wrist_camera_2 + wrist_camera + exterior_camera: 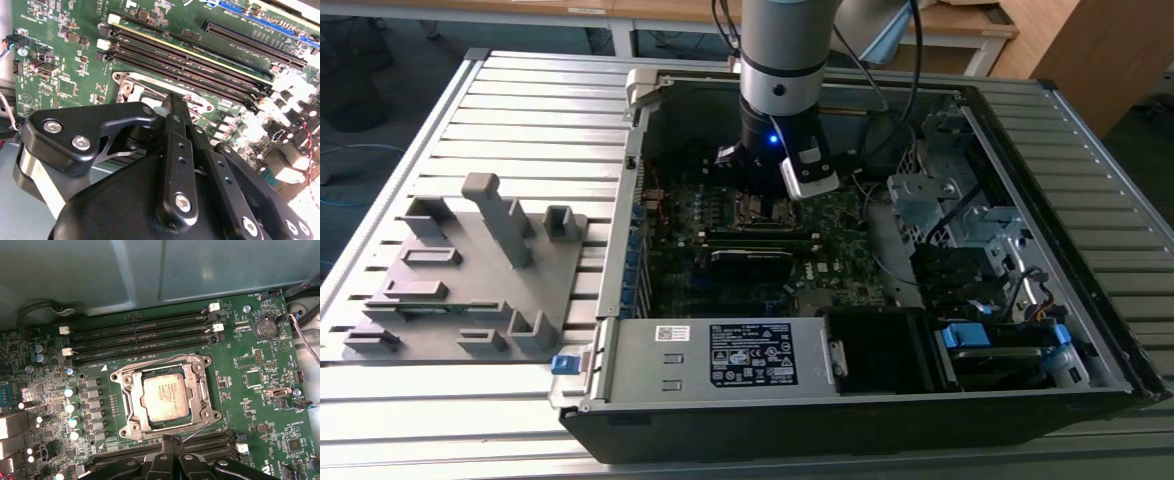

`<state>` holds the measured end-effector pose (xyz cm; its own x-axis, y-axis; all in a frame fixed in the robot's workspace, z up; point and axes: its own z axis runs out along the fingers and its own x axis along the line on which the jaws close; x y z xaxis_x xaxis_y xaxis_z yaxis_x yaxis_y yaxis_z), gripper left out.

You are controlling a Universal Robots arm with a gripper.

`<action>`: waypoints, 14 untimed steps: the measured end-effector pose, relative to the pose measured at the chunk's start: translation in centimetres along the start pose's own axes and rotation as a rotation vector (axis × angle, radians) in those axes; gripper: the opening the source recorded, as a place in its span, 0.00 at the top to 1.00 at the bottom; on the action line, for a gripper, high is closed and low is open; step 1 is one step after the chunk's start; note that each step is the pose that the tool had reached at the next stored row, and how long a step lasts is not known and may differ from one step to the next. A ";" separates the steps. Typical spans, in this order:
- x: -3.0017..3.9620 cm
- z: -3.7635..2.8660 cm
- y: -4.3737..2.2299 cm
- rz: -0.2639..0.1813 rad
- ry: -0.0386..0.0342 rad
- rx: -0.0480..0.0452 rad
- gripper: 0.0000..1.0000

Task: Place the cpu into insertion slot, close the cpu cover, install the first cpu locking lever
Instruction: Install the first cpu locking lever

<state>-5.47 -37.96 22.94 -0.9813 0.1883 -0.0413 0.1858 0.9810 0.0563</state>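
The cpu (165, 397), a dull silver square, lies flat in the socket on the green motherboard (250, 385). The cpu cover (131, 405), a silver frame, lies down around it. A thin wire locking lever (200, 431) runs slanted along the socket edge closest to my fingers, and another wire lever (150, 362) follows the opposite edge. My gripper (171, 441) hovers just off that near edge with its black fingers pressed together and nothing between them. In the second wrist view the gripper (172, 102) points at the socket frame (135, 82). The arm (781, 90) stands over the open computer case.
Rows of memory slots (140, 335) flank the socket on both sides. Capacitors (72, 407) stand beside it. Case walls (640, 200), a drive cage (961, 220) and a power supply (720, 355) ring the board. A grey fixture (467, 270) sits at the exterior view's left.
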 end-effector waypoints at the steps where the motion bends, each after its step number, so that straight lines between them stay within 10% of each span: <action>1: 0.00 0.01 0.00 0.000 0.0000 0.0001 0.90; 14: 0.64 0.08 -0.13 0.000 -0.0001 0.0001 0.90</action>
<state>-6.12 -37.96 22.83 -0.9813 0.1882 -0.0414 0.1858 0.9810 0.0562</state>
